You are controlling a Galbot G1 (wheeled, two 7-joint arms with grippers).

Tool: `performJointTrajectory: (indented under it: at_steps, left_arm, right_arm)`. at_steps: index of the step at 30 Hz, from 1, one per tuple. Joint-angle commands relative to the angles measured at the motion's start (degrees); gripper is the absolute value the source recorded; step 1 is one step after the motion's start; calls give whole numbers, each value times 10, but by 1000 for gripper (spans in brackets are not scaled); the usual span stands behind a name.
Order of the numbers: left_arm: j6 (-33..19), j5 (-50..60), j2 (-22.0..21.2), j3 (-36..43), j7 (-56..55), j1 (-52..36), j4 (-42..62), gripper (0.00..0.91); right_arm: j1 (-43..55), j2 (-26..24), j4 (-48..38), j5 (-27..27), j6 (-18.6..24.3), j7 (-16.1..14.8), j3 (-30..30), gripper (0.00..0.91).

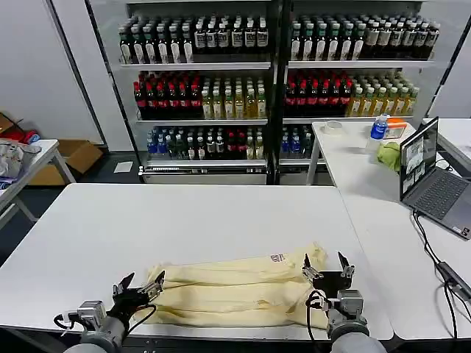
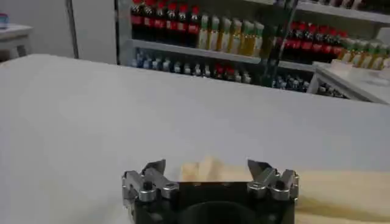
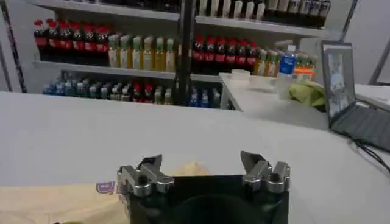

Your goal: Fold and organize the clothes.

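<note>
Nearest my head camera, both end effectors sit at the front edge of the white desk (image 1: 184, 220). Left end effector (image 1: 137, 287) is at the left end of the pale cream-yellow short-sleeved T-shirt of soft thin fabric (image 1: 235, 294), fingers spread apart, nothing between them. Left wrist view confirms it: left end effector (image 2: 207, 167) fingers wide, with the shirt's (image 2: 341, 192) edge lying just past them on the desk (image 2: 122, 109).

Right end effector (image 1: 329, 266) is at the shirt's right end, by the corner that sticks up, also spread open and empty. In the right wrist view the right end effector (image 3: 202, 161) has both fingers parted, cream fabric (image 3: 61, 204) lying below and beside it, with a small printed mark on the cloth near one finger.

Shirt lies flat-ish, folded lengthwise into a long band running left to right along the desk's front edge, wrinkled.

Second white desk (image 1: 368, 213) abuts on the right with an open grey laptop (image 1: 430, 180). Shelving unit of drink bottles (image 1: 272, 81) stands behind.
</note>
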Motion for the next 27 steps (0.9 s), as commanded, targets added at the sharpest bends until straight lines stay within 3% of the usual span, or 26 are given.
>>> performJointTrajectory:
  at_steps: [1, 10, 11, 12, 13, 14, 27]
  left_arm:
    - [-8, 37, -45, 20, -7, 15, 29, 907]
    - [-13, 64, -55, 40, -10, 3, 53, 887]
    - [-16, 63, -53, 42, -10, 1, 56, 564]
    - [-19, 62, -53, 43, -10, -1, 57, 383]
    - [-21, 61, -53, 44, -10, -2, 58, 50]
    - [-24, 59, -54, 45, -11, -3, 58, 10]
    - [-43, 24, -62, 41, -11, 3, 50, 10]
  right_arm:
    - [-9, -1, 6, 1, 5, 0, 11, 907]
    - [-7, -2, 7, 4, 5, 0, 14, 907]
    - [-7, -2, 7, 4, 5, 0, 14, 907]
    - [-7, -1, 8, 4, 5, 0, 13, 907]
    - [-8, 0, 9, 3, 5, 1, 13, 907]
    - [-8, 0, 9, 3, 5, 1, 13, 907]
    - [-9, 3, 12, 4, 3, 2, 16, 907]
